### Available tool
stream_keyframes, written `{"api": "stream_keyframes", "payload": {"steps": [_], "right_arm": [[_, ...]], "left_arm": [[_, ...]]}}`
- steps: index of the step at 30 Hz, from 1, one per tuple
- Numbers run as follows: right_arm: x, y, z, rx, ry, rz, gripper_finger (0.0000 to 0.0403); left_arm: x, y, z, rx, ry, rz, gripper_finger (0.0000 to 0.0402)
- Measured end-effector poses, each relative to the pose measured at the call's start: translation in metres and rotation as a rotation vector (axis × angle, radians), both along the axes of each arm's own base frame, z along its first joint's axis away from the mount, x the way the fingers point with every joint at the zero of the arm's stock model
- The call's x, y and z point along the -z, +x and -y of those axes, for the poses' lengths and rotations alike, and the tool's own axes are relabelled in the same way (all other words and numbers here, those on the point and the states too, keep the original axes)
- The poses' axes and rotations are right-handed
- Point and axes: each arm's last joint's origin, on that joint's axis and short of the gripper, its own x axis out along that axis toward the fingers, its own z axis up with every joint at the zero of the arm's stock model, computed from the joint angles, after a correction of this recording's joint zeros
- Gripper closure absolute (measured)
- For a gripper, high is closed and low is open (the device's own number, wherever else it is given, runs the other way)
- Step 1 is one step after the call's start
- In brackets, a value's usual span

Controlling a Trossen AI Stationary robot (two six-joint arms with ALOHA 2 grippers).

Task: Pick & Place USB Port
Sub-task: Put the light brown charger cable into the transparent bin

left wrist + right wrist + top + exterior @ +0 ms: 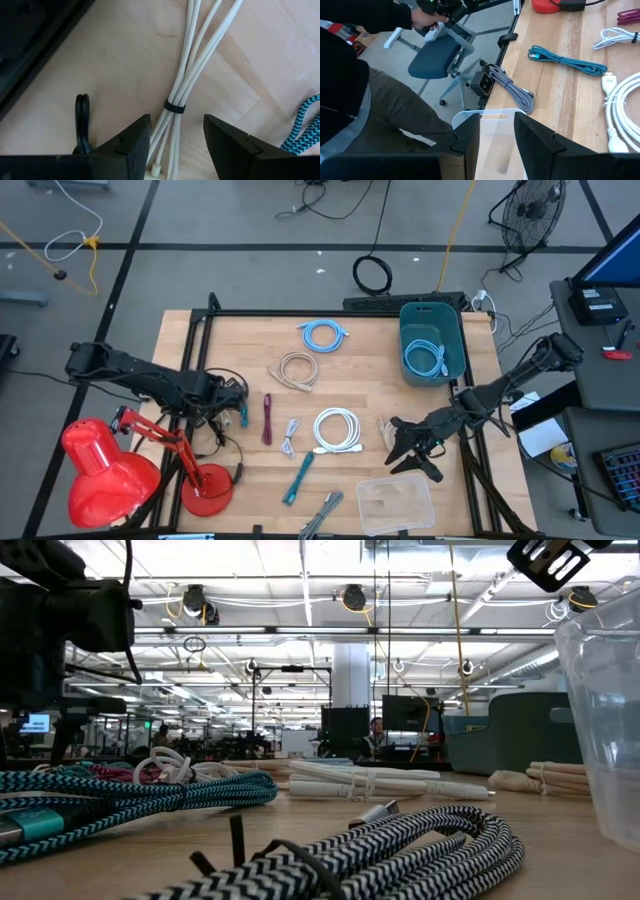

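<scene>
High view: wooden bench (pixel 345 370) with loose cable bundles spread across it — light blue coil (pixel 324 334), beige coil (pixel 295 370), white coil (pixel 336 430), maroon cable (pixel 267 418), small white cable (pixel 290 438), teal braided cable (pixel 298 477), black-and-white braided cable (pixel 322 515) at the front edge. Teal bin (pixel 432 343) sits at the back right with another blue cable inside; clear plastic tub (pixel 395 505) sits front right. Red desk lamp (pixel 120 470) stands at the front left corner. Left gripper (pixel 238 408) is low over the left side of the bench, near the maroon cable. Right gripper (pixel 400 442) hangs just behind the clear tub, right of the white coil. Low view: black-and-white braided cable in the foreground, teal braided cable to its left, white and beige bundles further back, wall of the clear tub at the right edge; left gripper's fingers visible at the left edge. Left wrist view: left fingers (pixel 132 145) stand apart, straddling a white cable bundle (pixel 187 75) cinched with a black tie; not clamped on it, gap visible on both sides. Teal braided end shows at the side. Right wrist view: right fingers (pixel 470 142) apart, nothing between them, poised over the rim of the clear tub. A person in dark clothes sits just off the bench edge, next to a blue office chair (pixel 442 52).
</scene>
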Motion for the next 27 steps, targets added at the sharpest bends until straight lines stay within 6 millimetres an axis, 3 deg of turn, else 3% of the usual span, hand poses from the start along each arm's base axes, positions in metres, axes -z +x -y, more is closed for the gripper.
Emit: {"api": "stream_keyframes", "payload": {"steps": [8, 22, 27], "right_arm": [[0.000, 0.001, 0.001, 0.025, -0.009, 0.005, 0.0289], [0.000, 0.001, 0.001, 0.033, 0.004, -0.005, 0.0289], [0.000, 0.001, 0.001, 0.036, 0.004, -0.005, 0.0289]], "left_arm": [[0.000, -0.001, -0.004, 0.003, 0.008, -0.010, 0.0223], [0.001, -0.001, -0.010, 0.083, 0.087, -0.017, 0.0378], [0.001, 0.003, -0.011, 0.090, 0.125, 0.016, 0.0389]]}}
